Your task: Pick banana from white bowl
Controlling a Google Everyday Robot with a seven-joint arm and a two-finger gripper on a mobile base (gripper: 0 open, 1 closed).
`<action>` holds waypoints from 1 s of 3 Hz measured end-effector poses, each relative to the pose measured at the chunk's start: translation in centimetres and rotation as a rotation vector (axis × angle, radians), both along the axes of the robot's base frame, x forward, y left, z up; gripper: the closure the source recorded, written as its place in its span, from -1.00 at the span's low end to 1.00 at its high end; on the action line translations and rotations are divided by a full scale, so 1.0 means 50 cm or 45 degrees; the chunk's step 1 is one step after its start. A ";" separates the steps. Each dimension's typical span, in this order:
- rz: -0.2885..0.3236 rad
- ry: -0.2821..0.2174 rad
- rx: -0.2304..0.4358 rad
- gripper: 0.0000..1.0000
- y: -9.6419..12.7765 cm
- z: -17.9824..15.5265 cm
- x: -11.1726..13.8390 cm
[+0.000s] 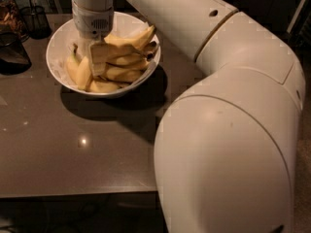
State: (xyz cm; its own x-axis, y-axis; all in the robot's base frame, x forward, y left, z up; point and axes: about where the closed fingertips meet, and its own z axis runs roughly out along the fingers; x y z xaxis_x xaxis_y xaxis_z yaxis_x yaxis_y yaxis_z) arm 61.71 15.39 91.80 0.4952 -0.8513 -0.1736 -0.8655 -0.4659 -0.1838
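White bowl sat at approx. 11 o'clock on the grey-brown table, full of yellow bananas. The banana, the long curved one, lay across the top of the pile towards 1 o'clock, dark tip out near the rim at 2 o'clock. Gripper hung straight down into the bowl, just at 9 o'clock of centre, its lower end in among the fruit and touching the banana's left end. Couldn't tell whether it was apart, together or clamped on anything. Big white arm filled the 3–6 o'clock side. Wire-mesh cup stood beyond the bowl at approx. 10 o'clock, apart from it.
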 end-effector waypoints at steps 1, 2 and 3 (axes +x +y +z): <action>0.000 -0.001 -0.001 0.44 0.000 0.000 0.000; 0.000 -0.001 -0.001 0.91 0.000 0.000 0.000; -0.018 -0.042 0.038 1.00 -0.001 0.021 -0.001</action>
